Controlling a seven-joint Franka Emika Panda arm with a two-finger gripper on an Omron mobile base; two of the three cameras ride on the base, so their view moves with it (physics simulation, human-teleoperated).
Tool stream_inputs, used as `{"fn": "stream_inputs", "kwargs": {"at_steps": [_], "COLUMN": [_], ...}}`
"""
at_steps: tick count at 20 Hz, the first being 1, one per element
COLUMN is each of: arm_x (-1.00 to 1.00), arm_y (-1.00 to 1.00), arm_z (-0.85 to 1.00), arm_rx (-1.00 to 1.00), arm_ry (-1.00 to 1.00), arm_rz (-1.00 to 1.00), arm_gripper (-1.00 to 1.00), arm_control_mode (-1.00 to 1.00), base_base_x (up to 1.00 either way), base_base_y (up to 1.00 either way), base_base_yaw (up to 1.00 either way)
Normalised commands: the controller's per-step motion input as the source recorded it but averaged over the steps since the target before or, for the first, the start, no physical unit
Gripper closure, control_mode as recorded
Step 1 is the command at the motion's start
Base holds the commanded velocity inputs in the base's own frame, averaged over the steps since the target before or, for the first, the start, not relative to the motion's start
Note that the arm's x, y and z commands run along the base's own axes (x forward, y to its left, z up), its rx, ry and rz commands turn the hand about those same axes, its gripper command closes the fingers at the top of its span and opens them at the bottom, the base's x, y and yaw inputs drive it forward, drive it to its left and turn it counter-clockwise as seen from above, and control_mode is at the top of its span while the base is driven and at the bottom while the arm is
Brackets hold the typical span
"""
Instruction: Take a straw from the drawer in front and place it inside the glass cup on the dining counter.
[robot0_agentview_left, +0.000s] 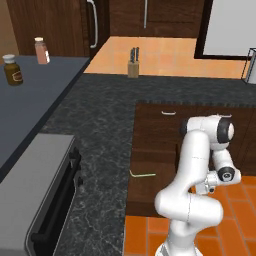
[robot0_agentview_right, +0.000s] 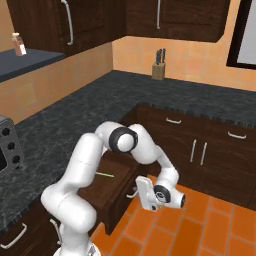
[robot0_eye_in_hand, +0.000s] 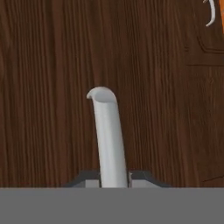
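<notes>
The dark-brown drawer (robot0_agentview_left: 150, 187) (robot0_agentview_right: 118, 195) stands pulled out from under the black countertop. The thin light-green straw (robot0_agentview_left: 142, 175) (robot0_agentview_right: 105, 174) lies on its floor. My gripper (robot0_agentview_right: 136, 193) (robot0_eye_in_hand: 113, 181) is low at the drawer's front, shut on the curved silver handle (robot0_eye_in_hand: 106, 131). In the hand view the handle runs up between my two dark fingertips (robot0_eye_in_hand: 89, 179), against the wooden drawer front (robot0_eye_in_hand: 43, 109). The dining counter is at the left.
Black speckled countertop (robot0_agentview_left: 100, 140) wraps the corner, with a knife block (robot0_agentview_left: 133, 65) (robot0_agentview_right: 159, 67) at the back. A toaster oven sits at the left. Closed cabinet doors (robot0_agentview_right: 200, 150) stand to the right of the drawer, above the orange tile floor (robot0_agentview_right: 200, 225).
</notes>
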Motion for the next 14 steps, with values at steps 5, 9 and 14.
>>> {"fn": "stream_inputs", "kwargs": {"at_steps": [5,9,14], "arm_x": [0.00,-0.13,-0.11], "arm_y": [-0.72,-0.12,0.00], "arm_z": [0.01,0.76,0.97], "arm_rx": [0.00,-0.03,-0.18], "arm_ry": [0.07,0.00,-0.01], "arm_rz": [0.00,0.00,0.00], "arm_gripper": [-1.00,-1.00,-1.00], "arm_control_mode": [-1.00,-1.00,-1.00], "base_base_x": [0.00,0.00,0.00], "base_base_y": [0.00,0.00,0.00], "base_base_yaw": [0.00,0.00,0.00]}}
